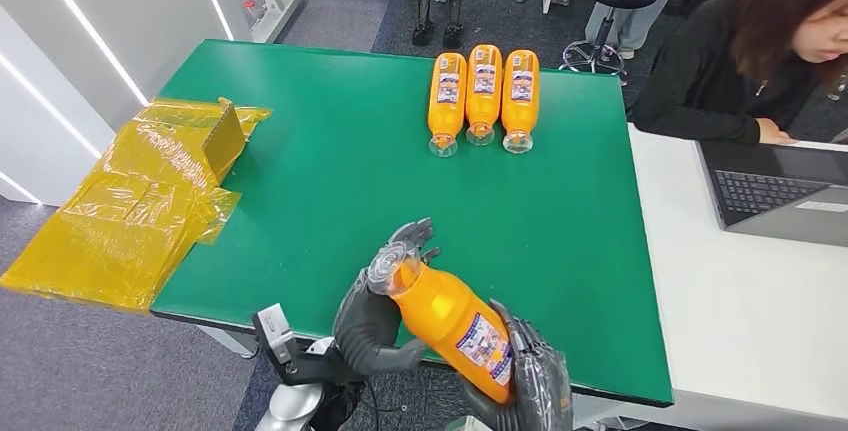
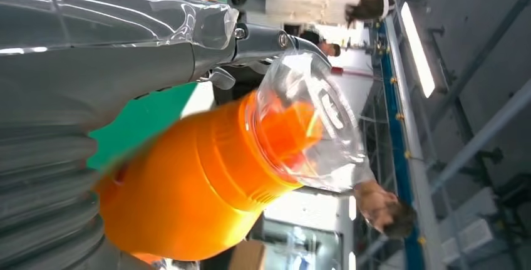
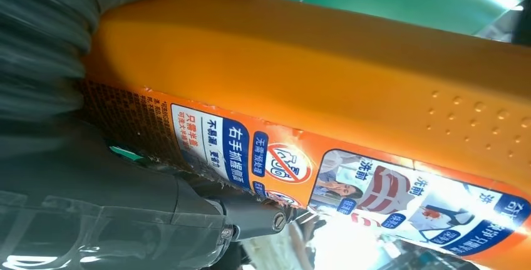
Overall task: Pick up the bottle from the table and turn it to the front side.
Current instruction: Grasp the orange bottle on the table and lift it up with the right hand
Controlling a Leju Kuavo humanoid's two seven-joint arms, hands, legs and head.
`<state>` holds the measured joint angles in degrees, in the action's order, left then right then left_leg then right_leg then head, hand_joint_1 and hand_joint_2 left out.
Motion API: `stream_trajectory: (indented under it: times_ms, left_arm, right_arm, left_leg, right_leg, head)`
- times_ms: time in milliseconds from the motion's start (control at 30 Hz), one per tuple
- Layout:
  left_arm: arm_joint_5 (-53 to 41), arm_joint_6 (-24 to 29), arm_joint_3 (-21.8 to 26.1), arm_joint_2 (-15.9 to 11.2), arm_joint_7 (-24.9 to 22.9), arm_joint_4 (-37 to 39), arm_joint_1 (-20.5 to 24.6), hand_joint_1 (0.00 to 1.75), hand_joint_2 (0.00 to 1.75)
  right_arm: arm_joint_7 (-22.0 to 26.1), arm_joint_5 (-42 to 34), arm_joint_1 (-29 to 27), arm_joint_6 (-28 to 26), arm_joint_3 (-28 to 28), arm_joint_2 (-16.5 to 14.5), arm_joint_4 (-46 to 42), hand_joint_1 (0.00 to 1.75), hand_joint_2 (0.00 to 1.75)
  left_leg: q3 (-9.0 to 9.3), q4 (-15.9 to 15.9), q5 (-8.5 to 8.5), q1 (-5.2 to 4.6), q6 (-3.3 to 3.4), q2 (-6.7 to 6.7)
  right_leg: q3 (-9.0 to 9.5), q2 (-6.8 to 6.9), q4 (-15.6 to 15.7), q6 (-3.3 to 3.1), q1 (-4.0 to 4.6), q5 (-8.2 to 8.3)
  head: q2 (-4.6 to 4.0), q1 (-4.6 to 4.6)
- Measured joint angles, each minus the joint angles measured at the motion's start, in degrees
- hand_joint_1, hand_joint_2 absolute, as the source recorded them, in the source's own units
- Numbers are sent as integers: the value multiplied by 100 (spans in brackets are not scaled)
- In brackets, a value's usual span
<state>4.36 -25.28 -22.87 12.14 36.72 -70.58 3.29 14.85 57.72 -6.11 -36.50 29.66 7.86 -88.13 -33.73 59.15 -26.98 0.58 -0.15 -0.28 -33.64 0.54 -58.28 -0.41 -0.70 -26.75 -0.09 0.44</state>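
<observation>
The orange bottle (image 1: pixel 452 322) is held up off the table (image 1: pixel 330 201), right at the near edge, tilted with its clear cap (image 1: pixel 385 267) aimed up and away and its base down toward the robot. It's gripped at both ends: the left robot hand (image 1: pixel 375 316) is wrapped around the neck and shoulder, and the right robot hand (image 1: pixel 535 376) is closed on the lower body beside the label (image 1: pixel 487 344). For the turn to go well, 1 grip should probably be loosened while the other rolls the bottle, since smooth plastic could slip if both let go together. Plenty of open green table is left ahead; 3 other bottles (image 1: pixel 483 97) are lying close together at the far side. Yellow plastic wrap (image 1: pixel 130 201) hangs off the left edge, and a person at a laptop (image 1: pixel 790 191) sits off to the right, so swings that way should be kept small.
</observation>
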Motion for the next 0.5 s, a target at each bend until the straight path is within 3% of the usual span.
stream_trajectory:
  times_ms: [167,200,300,333,500]
  left_arm:
    - [513,-316,-59,-2,-143,52,50,0,175]
    - [598,-364,-76,-4,-182,52,63,8,175]
    - [855,-466,-112,-13,-317,66,136,139,175]
    - [952,-498,-119,-15,-364,82,176,175,175]
    - [1240,-573,-146,-17,-430,213,397,175,175]
  right_arm:
    - [289,-329,255,-120,184,-174,424,175,175]
    - [346,-403,302,-162,214,-202,509,175,175]
    - [487,-605,437,-224,284,-300,737,175,175]
    - [529,-678,485,-232,304,-331,807,175,175]
    - [619,-930,674,-245,345,-420,1043,175,175]
  left_leg:
    - [0,1,0,0,0,1]
    - [0,1,0,-1,0,1]
    - [0,1,0,-1,0,3]
    - [0,1,0,-1,0,3]
    - [1,1,0,0,0,5]
  right_leg:
    - [0,-2,0,0,0,0]
    - [0,-3,0,0,-1,0]
    - [-1,-4,0,0,-1,0]
    - [-1,-5,0,0,0,0]
    - [-2,-7,0,-1,0,2]
  head:
    - [0,2]
    - [0,2]
    - [0,1]
    - [0,0]
    - [0,1]
